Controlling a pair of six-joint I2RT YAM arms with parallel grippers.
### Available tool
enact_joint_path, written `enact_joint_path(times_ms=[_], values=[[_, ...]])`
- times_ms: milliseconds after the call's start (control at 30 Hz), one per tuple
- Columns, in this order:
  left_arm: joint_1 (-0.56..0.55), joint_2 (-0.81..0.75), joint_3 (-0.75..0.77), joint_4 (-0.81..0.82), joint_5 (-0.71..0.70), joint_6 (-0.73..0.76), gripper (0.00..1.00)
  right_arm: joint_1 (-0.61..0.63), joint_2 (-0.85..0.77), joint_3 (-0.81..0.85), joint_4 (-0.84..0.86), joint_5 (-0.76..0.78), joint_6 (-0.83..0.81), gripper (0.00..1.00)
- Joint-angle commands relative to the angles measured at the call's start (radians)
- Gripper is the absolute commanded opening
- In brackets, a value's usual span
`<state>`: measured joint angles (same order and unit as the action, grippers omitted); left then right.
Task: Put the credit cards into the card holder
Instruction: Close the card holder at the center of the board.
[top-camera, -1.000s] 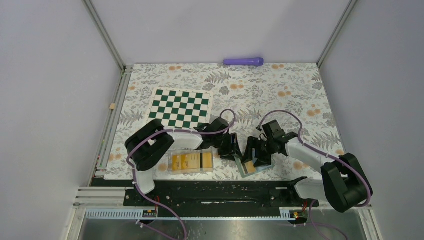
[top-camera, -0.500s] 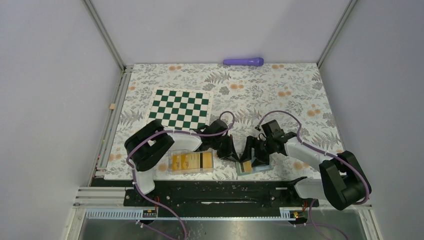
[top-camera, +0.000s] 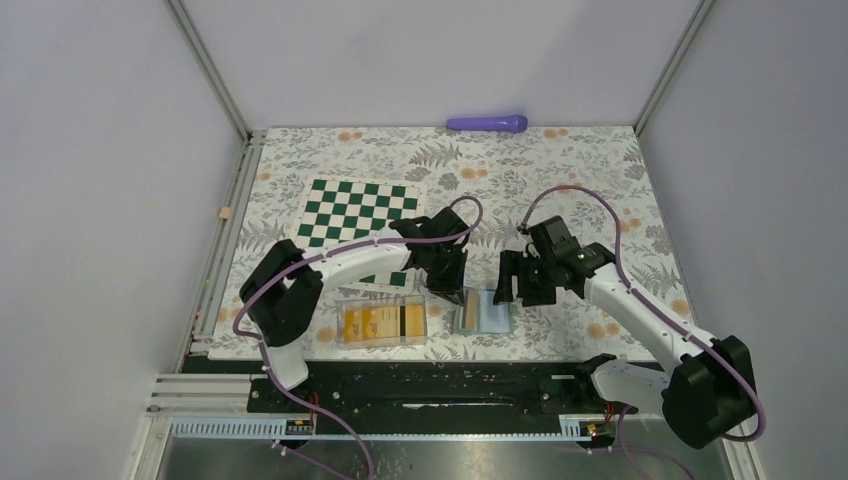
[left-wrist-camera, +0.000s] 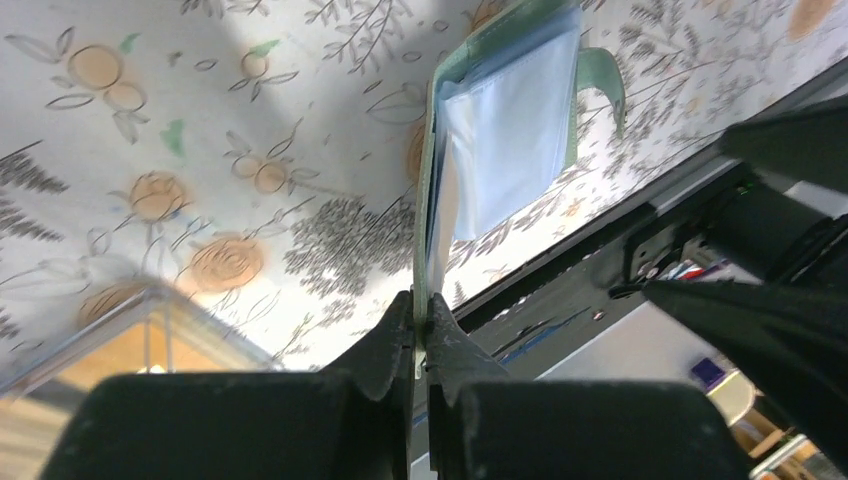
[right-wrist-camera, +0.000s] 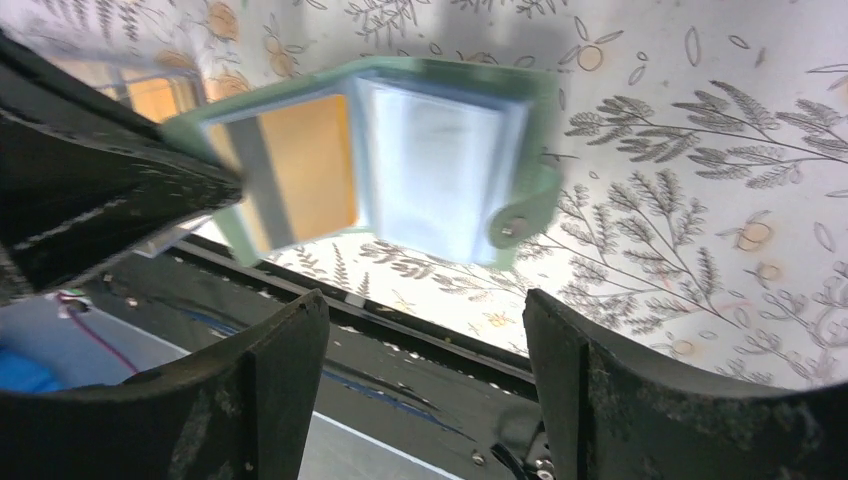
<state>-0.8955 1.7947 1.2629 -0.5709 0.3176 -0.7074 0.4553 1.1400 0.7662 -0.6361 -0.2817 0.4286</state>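
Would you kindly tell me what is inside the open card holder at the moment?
One orange credit card shows inside the card holder, beside its light blue pockets. Any cards tucked within those pockets are hidden.

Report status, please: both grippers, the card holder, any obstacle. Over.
Left gripper shut on card holder edge, holder open. Right gripper open, empty, close to it. One credit card lies in it; nothing blocking.
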Motion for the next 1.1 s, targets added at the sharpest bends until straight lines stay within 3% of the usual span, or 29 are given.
enact_joint_path(times_ms=[0, 167, 400, 600, 767, 1067], values=[[0.003, 0.015, 0.098, -0.252, -0.057, 0.122, 0.0, 0.062, 0.039, 0.079, -0.122, 0.155, -0.054, 0.78], [0.007, 0.051, 0.153, -0.343, -0.059, 0.158, 0.0, 0.159, 0.132, 0.108, -0.094, 0.211, -0.029, 0.79], [0.007, 0.058, 0.156, -0.361, -0.059, 0.166, 0.0, 0.27, 0.328, 0.177, -0.054, 0.233, -0.022, 0.67], [0.007, 0.058, 0.154, -0.36, -0.062, 0.165, 0.0, 0.298, 0.39, 0.205, -0.086, 0.273, -0.035, 0.44], [0.007, 0.064, 0.155, -0.352, -0.051, 0.161, 0.0, 0.299, 0.382, 0.179, -0.095, 0.247, -0.033, 0.34], [0.008, 0.068, 0.148, -0.335, -0.047, 0.154, 0.0, 0.299, 0.374, 0.115, -0.087, 0.178, -0.025, 0.34]])
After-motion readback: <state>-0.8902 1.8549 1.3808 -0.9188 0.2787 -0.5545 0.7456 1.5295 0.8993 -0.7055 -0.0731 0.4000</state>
